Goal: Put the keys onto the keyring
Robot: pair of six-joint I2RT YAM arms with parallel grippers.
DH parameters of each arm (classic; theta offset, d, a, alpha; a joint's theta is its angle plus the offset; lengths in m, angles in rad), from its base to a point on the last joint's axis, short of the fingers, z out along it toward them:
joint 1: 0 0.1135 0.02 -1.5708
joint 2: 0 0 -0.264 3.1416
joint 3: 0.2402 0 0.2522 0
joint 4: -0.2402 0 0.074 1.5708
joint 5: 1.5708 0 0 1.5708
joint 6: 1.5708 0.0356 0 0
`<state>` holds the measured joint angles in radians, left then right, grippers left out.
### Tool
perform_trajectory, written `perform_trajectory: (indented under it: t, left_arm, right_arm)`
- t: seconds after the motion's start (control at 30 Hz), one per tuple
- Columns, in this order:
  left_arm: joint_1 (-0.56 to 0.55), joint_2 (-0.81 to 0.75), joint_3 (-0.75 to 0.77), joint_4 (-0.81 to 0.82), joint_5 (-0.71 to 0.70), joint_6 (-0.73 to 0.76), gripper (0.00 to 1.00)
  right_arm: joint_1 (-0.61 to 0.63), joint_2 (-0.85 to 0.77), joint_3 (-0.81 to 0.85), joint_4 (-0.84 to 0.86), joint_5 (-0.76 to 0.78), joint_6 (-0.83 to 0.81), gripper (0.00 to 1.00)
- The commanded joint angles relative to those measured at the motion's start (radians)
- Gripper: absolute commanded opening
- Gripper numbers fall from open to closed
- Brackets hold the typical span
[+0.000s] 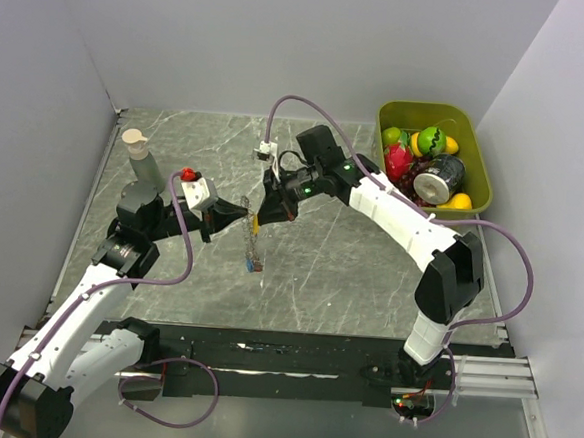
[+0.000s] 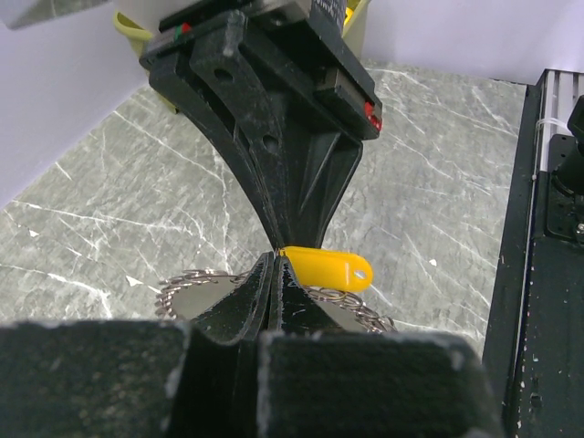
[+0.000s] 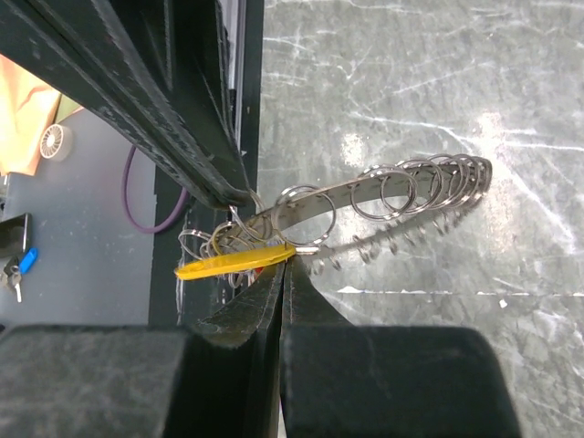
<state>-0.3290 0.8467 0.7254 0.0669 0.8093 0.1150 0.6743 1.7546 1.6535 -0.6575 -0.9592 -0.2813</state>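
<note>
The keyring, a thin metal band fringed with small silvery rings, hangs above the table between both grippers. It shows in the right wrist view and the left wrist view. My left gripper is shut on one of the small rings; its tip meets the right gripper's tip. My right gripper is shut on the end of a yellow-headed key, which lies flat against the band. A bit of red tag peeks from under the yellow key. A small blue piece dangles at the ring's lower end.
A green bin of toy fruit and a can stands at the back right. A grey bottle with a tan cap stands at the back left. A black rail runs along the near edge. A small blue-headed key lies beyond the near edge, off the table.
</note>
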Motion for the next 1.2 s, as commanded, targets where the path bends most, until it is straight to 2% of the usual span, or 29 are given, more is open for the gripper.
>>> perform_trajectory:
  t: [0.0, 0.3, 0.53, 0.77, 0.87, 0.9, 0.97, 1.0, 1.1, 1.17]
  left_arm:
    - [-0.005, -0.017, 0.006, 0.083, 0.019, -0.003, 0.01]
    - [-0.007, -0.014, -0.004, 0.089, 0.013, -0.005, 0.01]
    - [-0.012, 0.011, -0.035, 0.132, 0.016, -0.035, 0.01]
    - [-0.038, 0.045, -0.075, 0.214, 0.011, -0.083, 0.01]
    - [-0.045, 0.057, -0.077, 0.218, 0.014, -0.083, 0.01]
    - [-0.05, 0.06, -0.078, 0.218, 0.014, -0.083, 0.01]
    - [-0.054, 0.064, -0.078, 0.221, 0.013, -0.086, 0.01]
    - [-0.058, 0.066, -0.078, 0.223, 0.011, -0.086, 0.01]
    - [-0.065, 0.068, -0.077, 0.22, 0.01, -0.081, 0.01]
    - [-0.068, 0.066, -0.073, 0.217, 0.014, -0.08, 0.01]
  right_arm:
    - [-0.007, -0.05, -0.021, 0.053, -0.012, 0.008, 0.0]
    - [-0.016, -0.078, -0.061, 0.067, 0.02, 0.005, 0.0]
    - [-0.081, -0.09, -0.231, 0.176, 0.017, 0.074, 0.0]
    - [-0.125, -0.026, -0.322, 0.182, 0.106, 0.109, 0.0]
    - [-0.125, 0.0, -0.339, 0.183, 0.155, 0.126, 0.17]
    - [-0.125, -0.003, -0.348, 0.188, 0.172, 0.134, 0.29]
    - [-0.125, -0.018, -0.359, 0.197, 0.215, 0.137, 0.42]
    - [-0.124, -0.039, -0.368, 0.208, 0.235, 0.143, 0.54]
    - [-0.124, -0.108, -0.385, 0.238, 0.281, 0.142, 0.7]
    - [-0.125, -0.162, -0.408, 0.28, 0.274, 0.136, 0.74]
